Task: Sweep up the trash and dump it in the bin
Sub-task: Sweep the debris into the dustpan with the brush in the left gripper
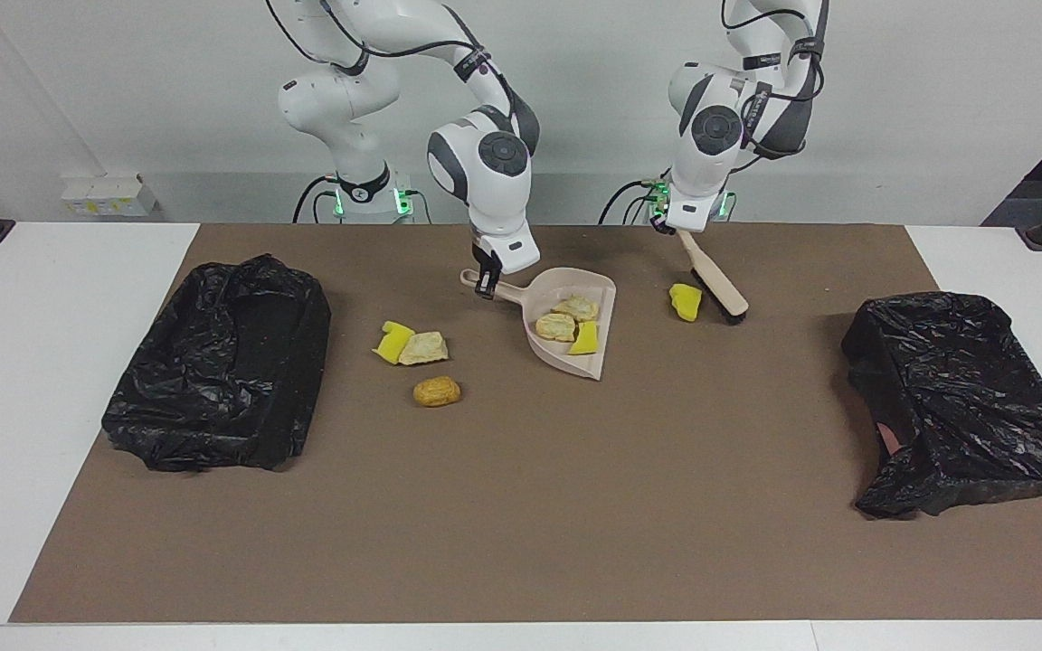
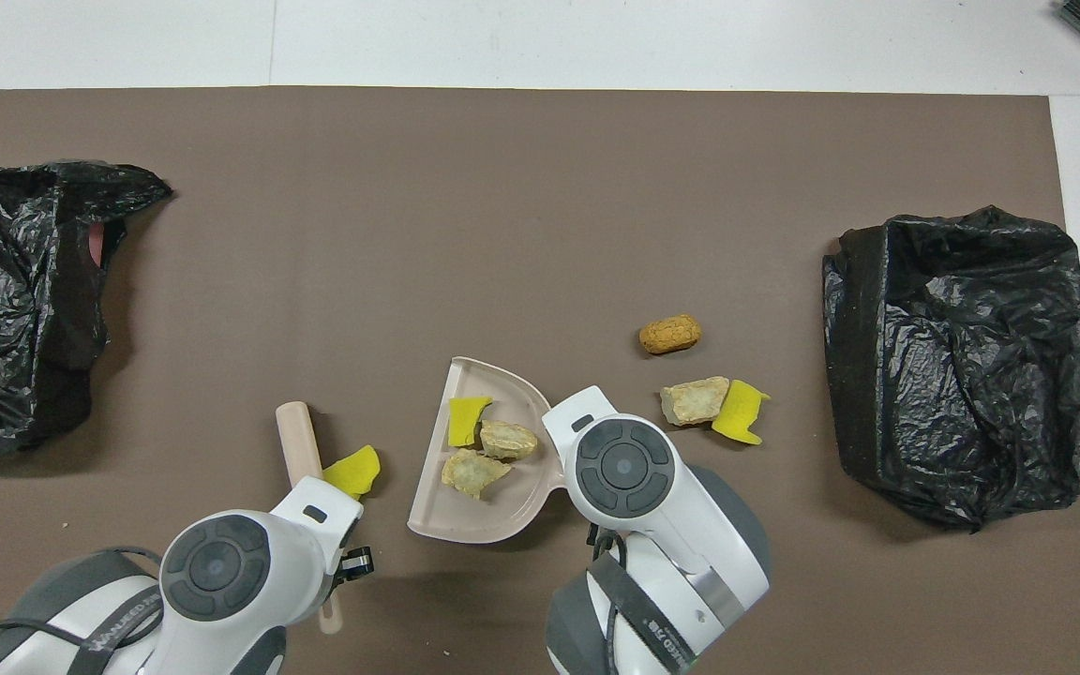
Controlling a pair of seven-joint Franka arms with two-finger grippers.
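Note:
My right gripper (image 1: 486, 284) is shut on the handle of the beige dustpan (image 1: 557, 354), which lies on the mat (image 2: 521, 216). In the pan lie three pieces of trash (image 2: 482, 450): two beige chunks and a yellow wedge. My left gripper (image 1: 677, 229) is shut on the handle of the brush (image 1: 720, 291), also in the overhead view (image 2: 297, 441). The brush slants down beside a loose yellow wedge (image 1: 686, 302) (image 2: 353, 471), on the side toward the left arm's end. A yellow wedge (image 1: 393, 342), a beige chunk (image 1: 423, 348) and a golden-brown lump (image 1: 437, 391) lie toward the right arm's end.
One black-bagged bin (image 1: 222, 371) (image 2: 957, 366) stands at the right arm's end of the mat. Another bin (image 1: 964, 407) (image 2: 15, 300) stands at the left arm's end. The mat stretches away from the robots past the dustpan.

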